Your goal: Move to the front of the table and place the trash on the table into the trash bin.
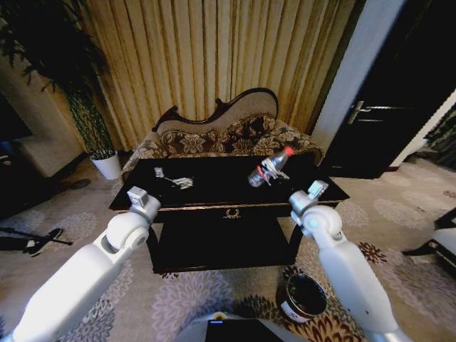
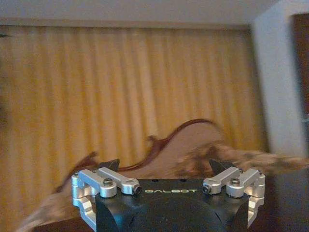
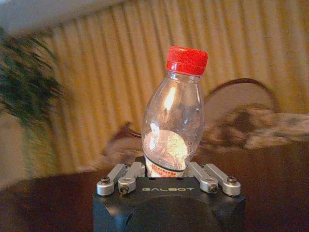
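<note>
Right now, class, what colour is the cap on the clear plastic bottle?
Red. The cap shows best in the right wrist view.

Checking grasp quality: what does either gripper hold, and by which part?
The right gripper holds the clear plastic bottle with a red cap by its lower, labelled body, cap pointing away. The left gripper is open and empty.

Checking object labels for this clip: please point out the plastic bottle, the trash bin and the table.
plastic bottle (image 3: 173, 121): right wrist view, on its clear body.
trash bin (image 1: 303, 296): head view, on its dark inside.
table (image 1: 214, 187): head view, on bare glossy top.
</note>
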You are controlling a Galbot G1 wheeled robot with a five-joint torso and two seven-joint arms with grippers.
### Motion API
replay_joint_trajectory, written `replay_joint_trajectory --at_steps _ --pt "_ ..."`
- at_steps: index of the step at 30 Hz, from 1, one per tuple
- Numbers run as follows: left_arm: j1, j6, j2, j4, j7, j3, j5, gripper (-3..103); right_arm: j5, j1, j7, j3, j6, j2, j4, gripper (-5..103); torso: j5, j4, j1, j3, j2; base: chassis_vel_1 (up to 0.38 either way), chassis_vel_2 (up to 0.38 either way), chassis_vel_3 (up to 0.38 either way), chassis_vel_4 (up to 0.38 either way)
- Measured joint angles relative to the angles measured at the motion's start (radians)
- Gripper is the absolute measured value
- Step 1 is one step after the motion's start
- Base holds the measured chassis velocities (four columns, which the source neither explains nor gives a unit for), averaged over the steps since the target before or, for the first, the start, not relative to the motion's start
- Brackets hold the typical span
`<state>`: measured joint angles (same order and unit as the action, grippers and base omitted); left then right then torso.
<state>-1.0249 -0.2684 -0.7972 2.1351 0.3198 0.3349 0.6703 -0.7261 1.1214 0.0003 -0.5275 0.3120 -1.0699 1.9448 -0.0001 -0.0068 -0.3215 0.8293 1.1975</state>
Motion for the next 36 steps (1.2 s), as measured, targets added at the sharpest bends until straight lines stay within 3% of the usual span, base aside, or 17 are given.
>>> replay_joint_trajectory --at_steps 5,9,17,25,36 --pt "-0.058 -0.037 0.001 0.018 0.003 0.111 0.022 100 0.010 0.049 0.000 -0.053 -0.007 0.005 0.002 29 0.0002 0.0001 0.000 0.000 0.000 0.000 0.000 0.000 0.000" --pt "-0.174 -0.109 0.022 0.083 0.016 0.307 0.067 100 -0.009 0.079 0.000 -0.121 -0.020 0.034 0.023 29 -0.0001 0.0004 0.000 0.000 0.000 0.000 0.000 0.000 0.000" --pt "-0.259 -0.161 0.013 0.109 0.049 0.467 0.095 100 0.052 0.080 0.000 -0.123 -0.049 0.038 0.024 29 -0.0001 0.0004 0.000 0.000 0.000 0.000 0.000 0.000 0.000" --pt "-0.261 -0.161 0.017 0.075 0.049 0.513 0.104 100 0.111 0.100 -0.001 -0.134 -0.055 0.040 0.032 29 0.0000 0.0001 0.000 0.000 0.000 0.000 0.000 0.000 0.000" --pt "-0.243 -0.157 0.016 0.057 0.043 0.480 0.101 100 0.117 0.128 -0.001 -0.156 -0.068 0.043 0.046 29 0.0001 0.0003 0.000 0.000 0.000 0.043 -0.042 -0.044 0.034"
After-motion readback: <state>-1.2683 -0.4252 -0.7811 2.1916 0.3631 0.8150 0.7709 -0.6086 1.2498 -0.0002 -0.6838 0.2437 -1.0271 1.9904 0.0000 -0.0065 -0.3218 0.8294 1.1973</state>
